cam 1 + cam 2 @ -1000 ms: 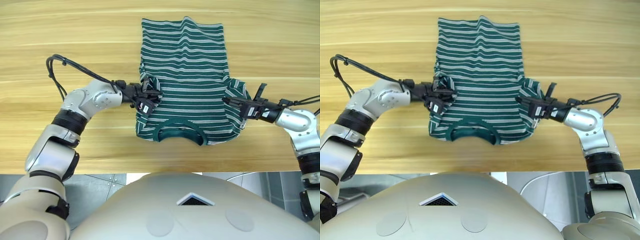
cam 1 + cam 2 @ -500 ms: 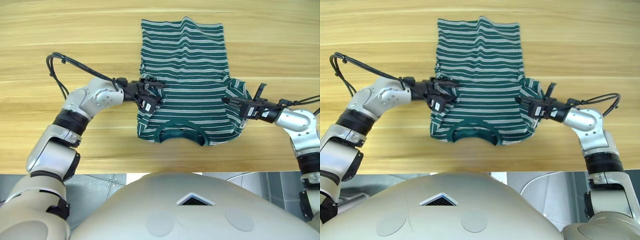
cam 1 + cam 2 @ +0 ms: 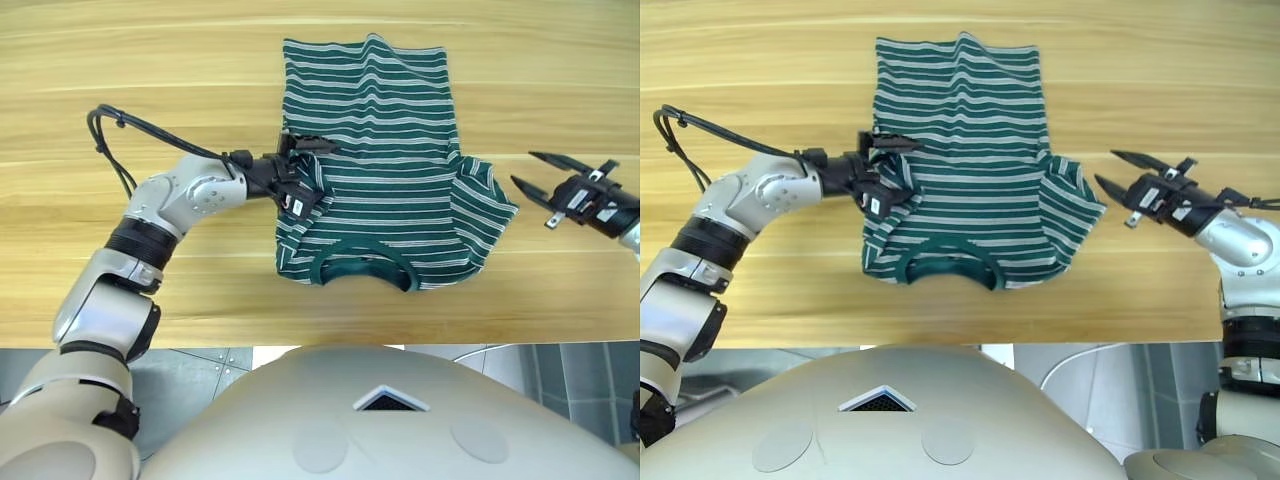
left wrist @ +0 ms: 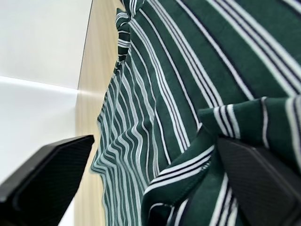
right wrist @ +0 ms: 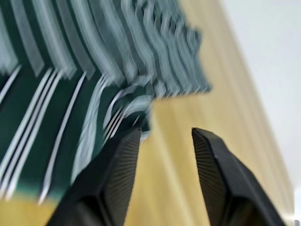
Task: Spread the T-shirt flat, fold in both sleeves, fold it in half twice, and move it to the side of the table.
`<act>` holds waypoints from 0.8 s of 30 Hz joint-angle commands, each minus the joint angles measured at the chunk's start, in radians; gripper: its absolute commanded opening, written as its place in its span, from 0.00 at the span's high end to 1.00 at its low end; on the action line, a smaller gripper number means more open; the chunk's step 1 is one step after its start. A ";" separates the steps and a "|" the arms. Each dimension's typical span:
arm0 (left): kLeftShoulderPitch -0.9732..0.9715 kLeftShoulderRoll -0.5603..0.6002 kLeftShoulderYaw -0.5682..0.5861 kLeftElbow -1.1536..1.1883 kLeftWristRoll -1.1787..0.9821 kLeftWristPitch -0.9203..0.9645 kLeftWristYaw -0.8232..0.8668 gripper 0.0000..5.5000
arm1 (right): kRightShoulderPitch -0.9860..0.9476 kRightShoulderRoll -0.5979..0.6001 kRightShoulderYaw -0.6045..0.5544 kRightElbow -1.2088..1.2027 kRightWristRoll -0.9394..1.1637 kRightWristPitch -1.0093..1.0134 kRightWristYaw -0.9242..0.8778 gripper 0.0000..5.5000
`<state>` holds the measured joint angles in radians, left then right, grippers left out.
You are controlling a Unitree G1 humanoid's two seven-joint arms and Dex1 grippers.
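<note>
Nearest to me lies the dark green collar (image 3: 362,262) of the striped T-shirt (image 3: 380,130), which rests on the wooden table (image 3: 150,60) with its hem at the far side. My right claw (image 3: 522,168) hangs just beside the right sleeve (image 3: 487,197) over bare wood; its two fingers (image 5: 117,179) are spread and hold nothing. That sleeve is rumpled, and its end is bunched, so I cannot tell how it is folded. My left claw (image 3: 318,176) is over the left edge of the shirt with the fingers (image 4: 47,174) also spread wide; a fold of cloth lies against one finger — not pinched. The claw covers the left sleeve, so I cannot say how the sleeve lies under it. Farther away the body of the shirt is mostly flat, with one small ridge at the hem.
</note>
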<state>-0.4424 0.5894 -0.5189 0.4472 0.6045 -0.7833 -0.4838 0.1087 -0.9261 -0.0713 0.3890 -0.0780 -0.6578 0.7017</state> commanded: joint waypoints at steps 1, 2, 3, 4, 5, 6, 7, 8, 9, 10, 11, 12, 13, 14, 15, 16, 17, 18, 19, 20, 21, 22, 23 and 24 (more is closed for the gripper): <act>0.011 0.044 0.029 -0.037 0.003 0.013 0.000 0.02 | 0.033 -0.039 -0.010 0.063 -0.062 -0.009 -0.035 0.55; 0.011 0.045 0.034 -0.043 0.001 0.014 0.002 0.02 | 0.039 -0.038 -0.001 0.081 -0.076 -0.014 -0.040 0.55; 0.012 0.045 0.037 -0.047 -0.003 0.013 0.003 0.02 | 0.042 -0.035 0.011 0.101 -0.094 -0.018 -0.048 0.55; 0.011 0.045 0.039 -0.049 -0.007 0.012 0.002 0.02 | 0.041 -0.030 0.022 0.116 -0.106 -0.021 -0.051 0.55; 0.011 0.045 0.040 -0.051 -0.010 0.011 0.001 0.02 | 0.039 -0.026 0.030 0.125 -0.112 -0.024 -0.053 0.55; 0.010 0.045 0.039 -0.051 -0.010 0.009 0.001 0.02 | 0.035 -0.020 0.038 0.134 -0.118 -0.027 -0.057 0.55; 0.009 0.044 0.039 -0.052 -0.010 0.009 0.000 0.02 | 0.031 -0.016 0.045 0.141 -0.121 -0.030 -0.059 0.55; 0.009 0.044 0.039 -0.053 -0.011 0.007 -0.001 0.02 | 0.031 -0.015 0.052 0.144 -0.121 -0.032 -0.059 0.55; 0.009 0.043 0.039 -0.054 -0.013 0.006 -0.001 0.02 | 0.032 -0.012 0.062 0.145 -0.121 -0.034 -0.059 0.55; 0.010 0.044 0.039 -0.056 -0.013 0.004 -0.001 0.02 | 0.032 -0.009 0.070 0.144 -0.120 -0.036 -0.056 0.55; 0.010 0.043 0.039 -0.057 -0.014 0.004 0.000 0.02 | 0.032 -0.006 0.078 0.143 -0.117 -0.039 -0.054 0.55; 0.010 0.043 0.040 -0.057 -0.015 0.003 0.000 0.02 | 0.030 -0.002 0.087 0.141 -0.115 -0.041 -0.050 0.55; 0.008 0.042 0.039 -0.056 -0.017 0.003 0.000 0.02 | 0.028 0.002 0.094 0.138 -0.112 -0.043 -0.049 0.55; 0.006 0.041 0.039 -0.054 -0.018 0.002 0.000 0.02 | 0.025 0.006 0.100 0.137 -0.110 -0.045 -0.049 0.55; 0.004 0.041 0.039 -0.053 -0.018 0.002 0.000 0.02 | 0.022 0.008 0.105 0.136 -0.108 -0.045 -0.050 0.55; 0.004 0.041 0.038 -0.053 -0.018 0.002 0.000 0.02 | 0.019 0.010 0.109 0.137 -0.108 -0.045 -0.051 0.55; 0.004 0.041 0.039 -0.053 -0.018 0.002 -0.001 0.02 | 0.017 0.011 0.112 0.138 -0.107 -0.045 -0.051 0.55; 0.003 0.041 0.039 -0.054 -0.018 0.003 -0.001 0.02 | 0.016 0.012 0.115 0.140 -0.106 -0.046 -0.051 0.55; 0.003 0.042 0.039 -0.054 -0.017 0.003 0.000 0.02 | 0.014 0.012 0.116 0.141 -0.105 -0.048 -0.050 0.55; 0.003 0.041 0.039 -0.053 -0.017 0.003 0.000 0.02 | 0.012 0.013 0.118 0.143 -0.103 -0.049 -0.049 0.58; 0.002 0.041 0.039 -0.052 -0.017 0.003 0.000 0.02 | 0.010 0.013 0.120 0.144 -0.102 -0.050 -0.048 0.60; 0.001 0.040 0.038 -0.051 -0.017 0.003 0.000 0.02 | 0.009 0.013 0.121 0.142 -0.100 -0.049 -0.046 0.63; 0.000 0.040 0.038 -0.050 -0.017 0.002 0.000 0.02 | 0.007 0.012 0.123 0.142 -0.099 -0.049 -0.045 0.67; 0.000 0.039 0.038 -0.048 -0.016 0.002 0.001 0.02 | 0.006 0.012 0.125 0.142 -0.097 -0.049 -0.045 0.70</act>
<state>-0.4322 0.6266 -0.4886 0.3969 0.5930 -0.7798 -0.4832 0.1075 -0.9240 0.0305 0.5173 -0.1651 -0.7183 0.6350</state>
